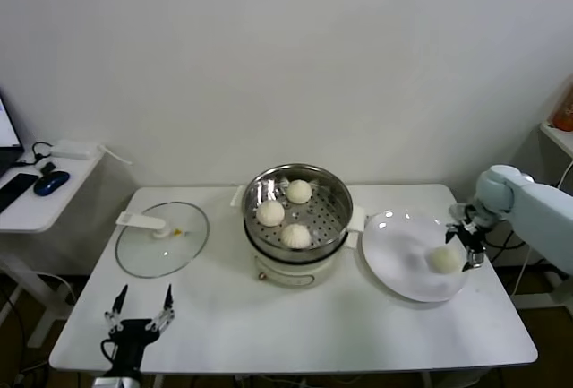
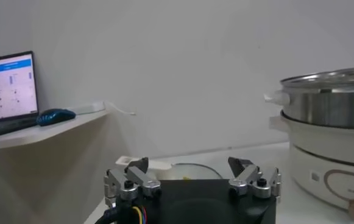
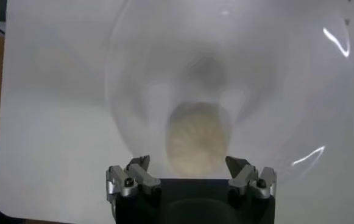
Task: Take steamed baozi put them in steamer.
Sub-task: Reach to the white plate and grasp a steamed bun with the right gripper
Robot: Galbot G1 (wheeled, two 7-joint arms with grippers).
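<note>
The steel steamer (image 1: 336, 193) on its cream pot base stands mid-table and holds three baozi (image 1: 270, 213) (image 1: 299, 191) (image 1: 296, 236). A fourth baozi (image 1: 443, 259) lies on the white plate (image 1: 394, 249) at the right. My right gripper (image 1: 469, 243) is open just right of that baozi, at the plate's right rim. In the right wrist view the baozi (image 3: 198, 139) lies between and ahead of the open fingers (image 3: 189, 167). My left gripper (image 1: 140, 309) is open and empty at the front left; it also shows in the left wrist view (image 2: 192, 167) with the steamer (image 2: 329, 100) to its side.
A glass lid (image 1: 163, 237) with a white handle lies flat left of the steamer. A side shelf (image 1: 40, 195) with a mouse and keyboard stands at the far left. A white shelf edge (image 1: 557, 137) is at the far right.
</note>
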